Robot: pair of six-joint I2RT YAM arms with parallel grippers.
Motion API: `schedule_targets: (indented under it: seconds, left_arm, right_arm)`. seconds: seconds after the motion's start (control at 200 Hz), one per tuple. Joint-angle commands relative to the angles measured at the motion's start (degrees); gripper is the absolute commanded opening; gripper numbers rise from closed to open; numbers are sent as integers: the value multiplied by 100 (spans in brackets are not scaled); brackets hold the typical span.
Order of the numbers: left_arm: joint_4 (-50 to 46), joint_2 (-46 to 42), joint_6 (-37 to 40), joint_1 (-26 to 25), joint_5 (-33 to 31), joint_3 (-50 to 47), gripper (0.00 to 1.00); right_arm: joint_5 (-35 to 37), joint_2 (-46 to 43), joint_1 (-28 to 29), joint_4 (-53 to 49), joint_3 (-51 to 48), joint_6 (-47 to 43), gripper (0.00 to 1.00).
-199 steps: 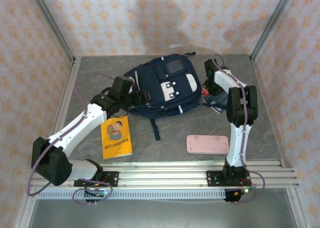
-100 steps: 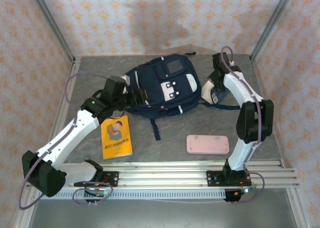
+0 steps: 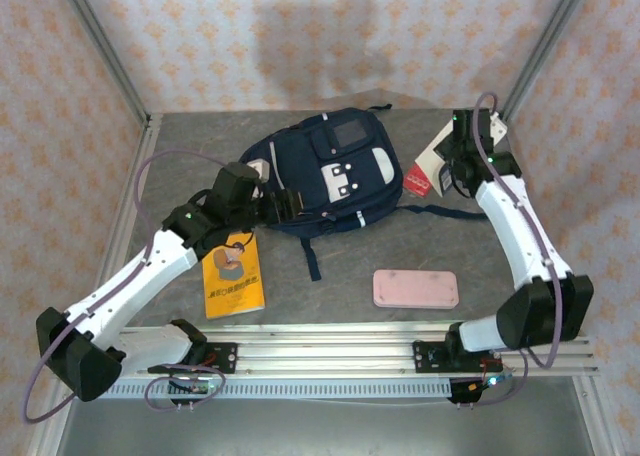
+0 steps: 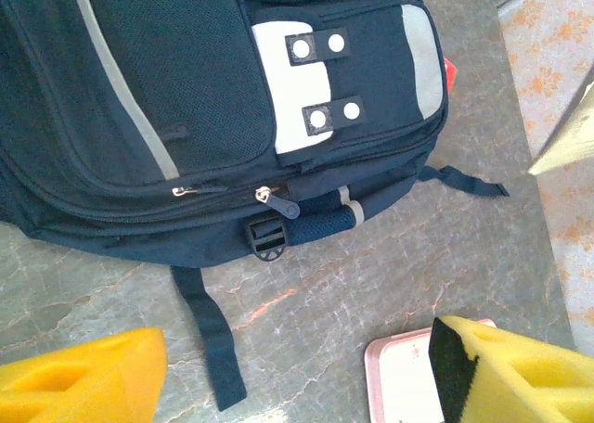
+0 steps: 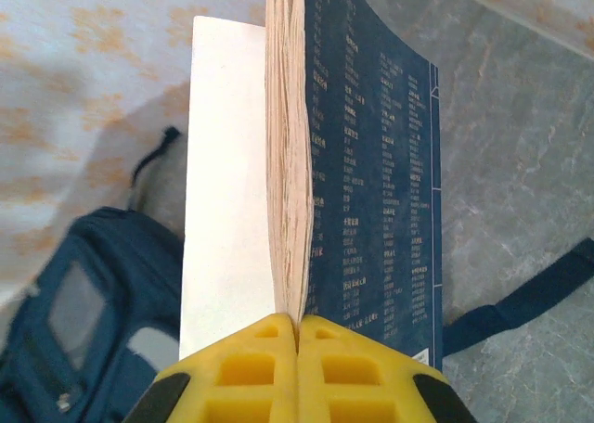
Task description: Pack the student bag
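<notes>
Pinching book (image 5: 371, 163): right hand (image 5: 297, 326) | left hand (image 4: 290, 375) spread wide near student bag (image 4: 186, 89)

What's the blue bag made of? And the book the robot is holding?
The student bag looks like matte woven navy fabric: stitched seams, a mesh panel, limp straps. The book in the right gripper seems to be paper: cream page edges fan out, with a smooth printed cover.

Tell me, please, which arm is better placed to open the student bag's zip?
Left, probably: the left hand, open, hovers just over the zip pulls of the student bag, whereas the right hand is shut on a book held up beside it.
</notes>
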Motion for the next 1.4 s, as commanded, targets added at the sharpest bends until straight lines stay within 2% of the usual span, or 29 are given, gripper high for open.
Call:
schedule_targets:
  seconds: [0.0, 0.105, 0.225, 0.385, 0.49, 0.56, 0.641, 0.861, 1.076, 1.201, 1.396]
  left_arm:
    - [-156, -174, -84, -20, -201, -128, 76]
    - [-77, -200, -111, -23, -210, -194, 76]
    - [151, -79, -145, -24, -20, -174, 78]
    - [618, 191, -258, 6, 398, -58, 81]
    - [969, 278, -285, 141, 707, -2, 81]
    - [1192, 361, -484, 479, 1063, -55, 82]
    - [1973, 388, -1017, 949, 1723, -401, 82]
    - [3693, 541, -1816, 1074, 2807, -691, 83]
    - [4687, 582, -2319, 742, 3193, -657, 84]
    - [4783, 651, -2368, 466, 3162, -566, 85]
    - [4639, 767, -2261, 415, 3021, -605, 85]
  right_arm:
    - [-171, -531, 174, 379, 25, -285, 0]
    - [-902, -905, 327, 676, -105, -240, 0]
    - [-2093, -1335, 529, 1363, -549, -27, 0]
    - [-3858, -1790, 651, 3387, -1662, 870, 0]
    - [-4586, -1903, 735, 4390, -2127, 1466, 0]
    - [-4974, -1978, 773, 5028, -2414, 1812, 0]
    - [-5350, -2037, 796, 5526, -2631, 2101, 0]
    - [-5943, -2136, 903, 7658, -3432, 3296, 0]
    - [-5869, -2109, 1154, 8568, -3867, 3663, 0]
    - [-5806, -2019, 1382, 9011, -3973, 3751, 0]
    - [-5727, -1947, 1476, 9659, -4075, 4103, 0]
